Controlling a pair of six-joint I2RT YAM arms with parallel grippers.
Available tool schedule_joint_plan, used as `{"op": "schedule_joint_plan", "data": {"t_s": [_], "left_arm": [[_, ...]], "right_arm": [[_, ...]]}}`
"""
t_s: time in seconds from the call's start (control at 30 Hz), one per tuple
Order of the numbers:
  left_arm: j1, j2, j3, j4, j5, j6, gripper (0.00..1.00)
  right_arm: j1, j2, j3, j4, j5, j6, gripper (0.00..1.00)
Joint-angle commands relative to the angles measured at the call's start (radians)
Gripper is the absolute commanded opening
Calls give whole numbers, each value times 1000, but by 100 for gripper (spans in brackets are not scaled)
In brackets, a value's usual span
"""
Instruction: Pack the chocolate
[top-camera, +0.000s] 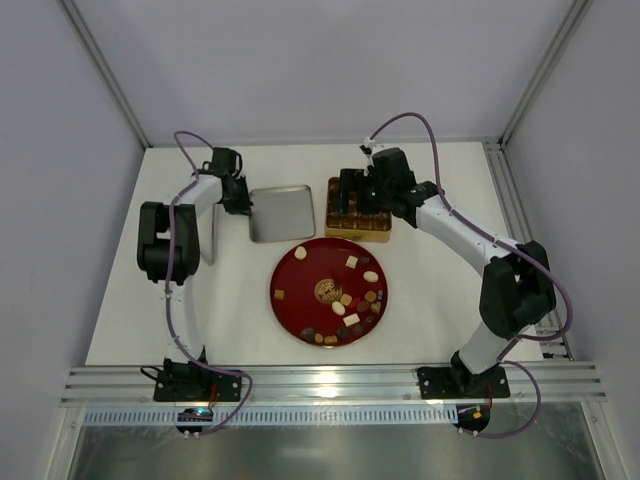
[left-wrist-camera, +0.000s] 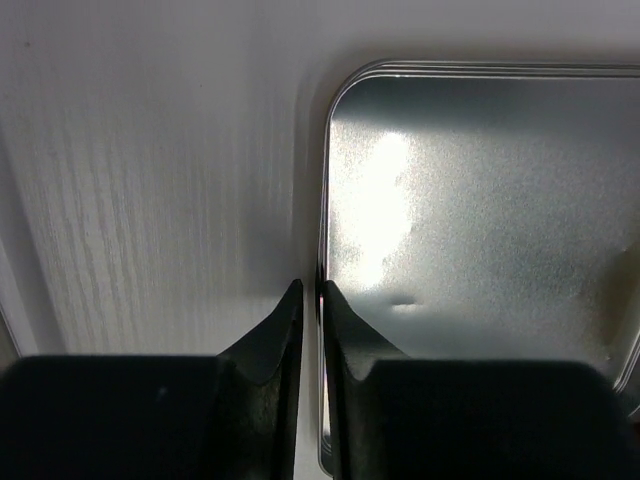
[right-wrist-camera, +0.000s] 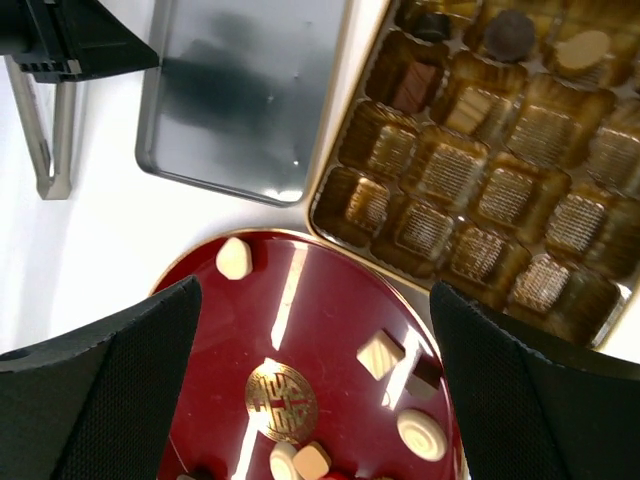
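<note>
Most of the chocolate (top-camera: 352, 262) lies scattered on the red plate (top-camera: 300, 290), which sits mid-table toward the near edge, with the pieces thickest along the plate's near-right rim. A few pieces already fill cells along one side of the gold tin (top-camera: 372, 230), which stands just beyond the plate toward the table's (top-camera: 440, 300) far edge. The silver lid (top-camera: 282, 213) lies flat just left of the tin. The left gripper (left-wrist-camera: 311, 300) pinches the lid's left rim between nearly closed fingers. The right gripper (right-wrist-camera: 315, 295) hangs over the tin with its fingers spread wide, holding nothing.
</note>
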Motion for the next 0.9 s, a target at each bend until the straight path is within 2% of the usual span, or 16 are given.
{"op": "schedule_joint_plan", "data": {"t_s": [0.0, 0.17, 0.7, 0.87], "left_arm": [[3, 35, 10, -4, 27, 16, 10], [14, 34, 11, -9, 64, 16, 0], [101, -38, 31, -26, 251, -27, 0], [104, -48, 34, -46, 263, -26, 0]], "right_arm": [[3, 51, 86, 60, -79, 11, 95], [13, 133, 168, 66, -119, 8, 93], [49, 396, 445, 12, -193, -1, 92], [73, 472, 526, -24, -180, 4, 92]]}}
